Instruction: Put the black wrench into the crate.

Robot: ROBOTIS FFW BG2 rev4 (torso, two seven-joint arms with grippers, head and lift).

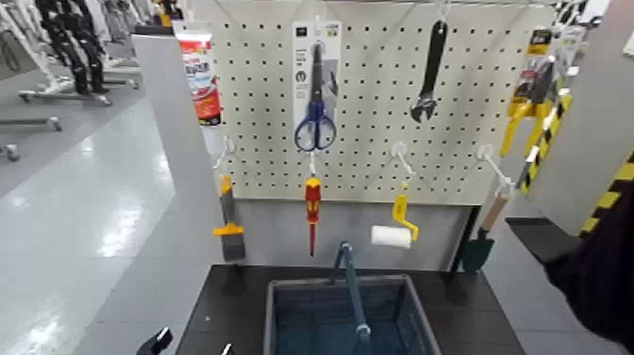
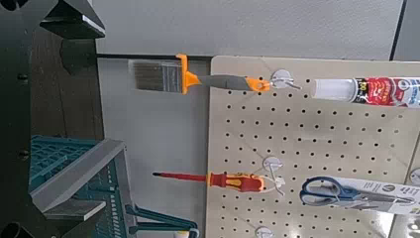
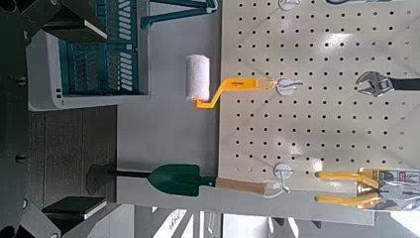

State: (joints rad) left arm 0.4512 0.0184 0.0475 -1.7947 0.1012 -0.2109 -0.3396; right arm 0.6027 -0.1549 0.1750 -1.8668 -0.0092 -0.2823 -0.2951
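Observation:
The black wrench (image 1: 431, 71) hangs head down on a hook at the upper right of the pegboard; its jaw head also shows in the right wrist view (image 3: 382, 84). The blue-grey crate (image 1: 283, 321) with its blue bar handle (image 1: 350, 283) stands on the dark table below, and shows in the left wrist view (image 2: 94, 169) and the right wrist view (image 3: 45, 79). My left gripper (image 1: 191, 346) is low at the crate's left, open and empty (image 2: 74, 114). My right gripper (image 3: 64, 109) is open and empty, well short of the wrench; the right arm (image 1: 604, 274) and the left gripper's fingertips show in the head view.
Also on the pegboard (image 1: 377, 170): blue-handled scissors (image 1: 315, 113), a red-and-yellow screwdriver (image 1: 311, 208), a paintbrush (image 1: 229, 227), a paint roller (image 1: 394, 231), a green trowel (image 1: 479, 247), yellow pliers (image 1: 528, 109) and a tube (image 1: 200, 80). A grey post (image 1: 175, 142) stands left.

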